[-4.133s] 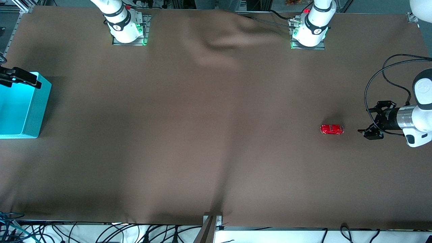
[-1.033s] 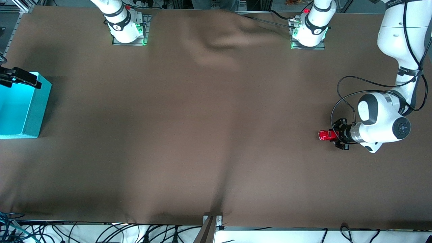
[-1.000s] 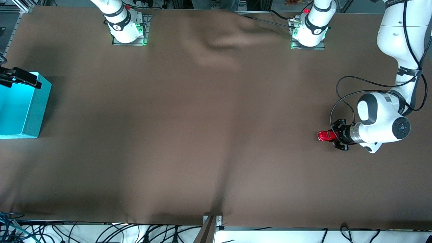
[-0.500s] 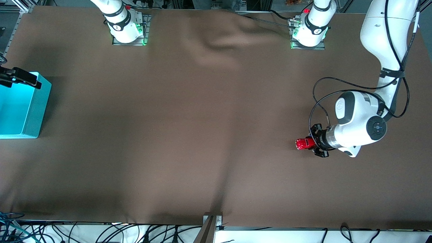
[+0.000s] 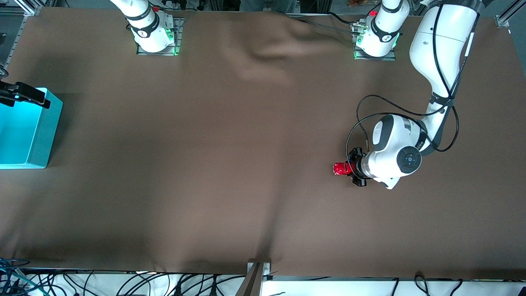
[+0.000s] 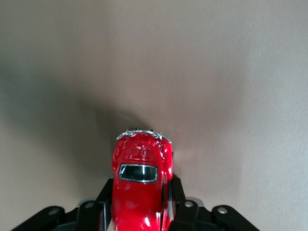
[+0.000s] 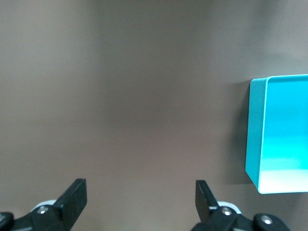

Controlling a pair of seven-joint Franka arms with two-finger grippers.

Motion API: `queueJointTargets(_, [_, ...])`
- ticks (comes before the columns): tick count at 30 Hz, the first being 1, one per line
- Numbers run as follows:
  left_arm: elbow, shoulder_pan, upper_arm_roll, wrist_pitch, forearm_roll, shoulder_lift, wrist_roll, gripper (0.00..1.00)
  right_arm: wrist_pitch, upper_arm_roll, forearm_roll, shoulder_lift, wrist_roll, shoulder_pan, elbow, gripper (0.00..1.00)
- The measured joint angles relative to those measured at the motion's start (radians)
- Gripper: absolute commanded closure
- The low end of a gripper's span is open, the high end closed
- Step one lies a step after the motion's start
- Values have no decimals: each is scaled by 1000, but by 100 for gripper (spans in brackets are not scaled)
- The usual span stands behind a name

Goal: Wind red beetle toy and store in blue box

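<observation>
Left arm comes from its base, elbow up high, forearm bent down low over the surface, wrist turned sideways toward the right arm's end. Left gripper (image 5: 350,168) low at the surface, fingers (image 6: 179,204) clamped on the sides of the red beetle toy (image 5: 340,168). Right arm waits at its end of the surface, only gripper visible. Right gripper (image 7: 139,195) fingers spread wide, holding nothing.

Brown cloth (image 5: 205,164) covers the table, rumpled toward 12 o'clock; cables (image 5: 123,283) hang along the 6 o'clock edge beside a metal bracket (image 5: 258,271).
</observation>
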Motion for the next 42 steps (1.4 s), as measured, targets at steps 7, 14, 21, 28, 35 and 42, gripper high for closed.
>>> queueJointTargets(7, [-2, 27, -1, -6, -2, 0, 46, 100, 0, 0, 0, 0, 0, 0, 0, 0])
queueJointTargets(14, [-2, 62, -3, -13, -9, 0, 86, 100, 0, 0, 0, 0, 0, 0, 0, 0])
queueJointTargets(21, [-3, 118, -3, -18, -10, 0, 107, 100, 0, 0, 0, 0, 0, 0, 0, 0])
queueJointTargets(28, [-3, 157, -3, -22, -10, 0, 114, 100, 0, 0, 0, 0, 0, 0, 0, 0])
queueJointTargets(35, [-3, 174, -3, -23, -10, 0, 123, 100, 0, 0, 0, 0, 0, 0, 0, 0])
queueJointTargets(42, [-3, 193, -3, -26, -10, 0, 174, 100, 0, 0, 0, 0, 0, 0, 0, 0])
